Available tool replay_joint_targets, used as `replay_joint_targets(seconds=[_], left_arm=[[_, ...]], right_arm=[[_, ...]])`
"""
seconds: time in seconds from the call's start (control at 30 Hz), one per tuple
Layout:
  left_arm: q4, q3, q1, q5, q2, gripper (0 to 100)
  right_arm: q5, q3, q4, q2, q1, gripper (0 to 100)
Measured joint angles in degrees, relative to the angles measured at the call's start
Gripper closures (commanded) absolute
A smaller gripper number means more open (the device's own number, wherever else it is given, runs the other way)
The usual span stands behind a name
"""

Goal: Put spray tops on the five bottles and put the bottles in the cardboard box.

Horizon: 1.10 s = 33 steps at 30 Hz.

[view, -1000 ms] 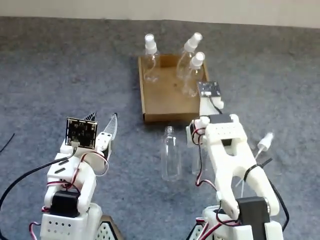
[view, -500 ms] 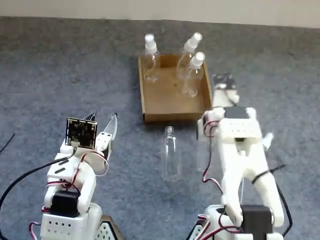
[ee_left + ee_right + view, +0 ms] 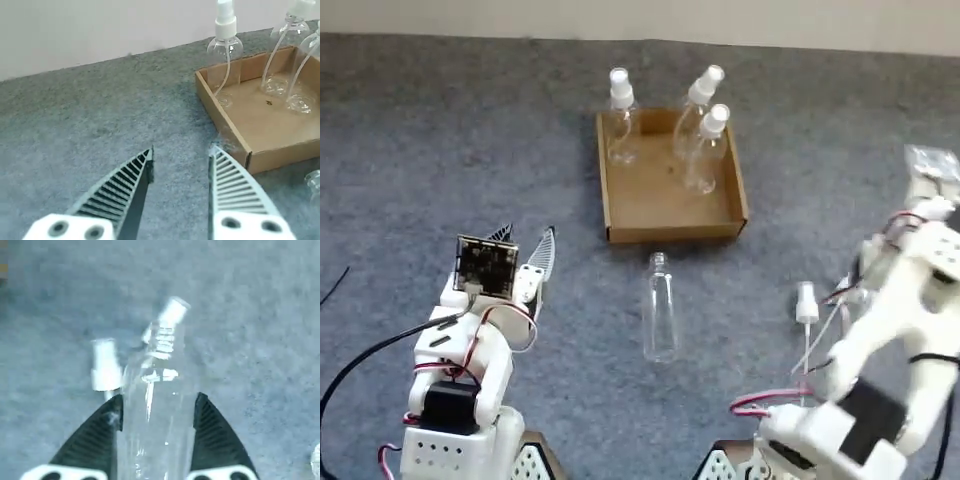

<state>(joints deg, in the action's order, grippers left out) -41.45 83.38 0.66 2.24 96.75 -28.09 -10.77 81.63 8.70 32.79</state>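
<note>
since the right end effector [image 3: 158,399] was clamped on the body of a clear, slick held bottle [image 3: 157,375], the main risk looked like the bottle slipping or twisting in the grip: smooth plastic, narrow contact. second risk: the loose spray top [image 3: 105,371] lay just beside the bottle's neck, so any swing could knock it and send it rolling across the table [image 3: 470,130]; couldn't tell if the two touched. the neck was uncapped, so boxing it as-is would skip a step. right arm sat out at the far right of the table, well apart from the cardboard box [image 3: 610,190], which held three capped bottles [image 3: 705,150]. another open bottle [image 3: 660,305] lay on its side near the box's front wall. left end effector [image 3: 181,150] hung apart and empty, aimed toward the box, arm folded near its base.
</note>
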Motion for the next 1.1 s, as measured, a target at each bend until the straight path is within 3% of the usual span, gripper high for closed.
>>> replay_joint_targets(seconds=[0.2, 0.47, 0.63, 0.8, 1.1], left_arm=[[-4.7, -7.4, 8.9, 4.8, -9.0, 84], [-5.3, -21.4, 11.4, 4.9, -38.2, 84], [-5.3, -21.4, 11.4, 4.9, -40.0, 84], [-5.3, -19.0, 11.3, 4.9, -33.1, 84], [-5.3, -17.5, 6.0, 4.9, -25.6, 84]], right_arm=[[-2.9, 1.2, -7.6, -11.8, 8.4, 99.2], [-3.1, 1.2, -15.2, -20.0, 9.0, 93.7], [-3.0, 2.9, -18.2, -23.4, 2.3, 97.0], [1.2, 3.1, -19.0, -24.5, -5.3, 97.2], [4.3, -14.4, -19.9, -14.3, -17.5, 97.2]])
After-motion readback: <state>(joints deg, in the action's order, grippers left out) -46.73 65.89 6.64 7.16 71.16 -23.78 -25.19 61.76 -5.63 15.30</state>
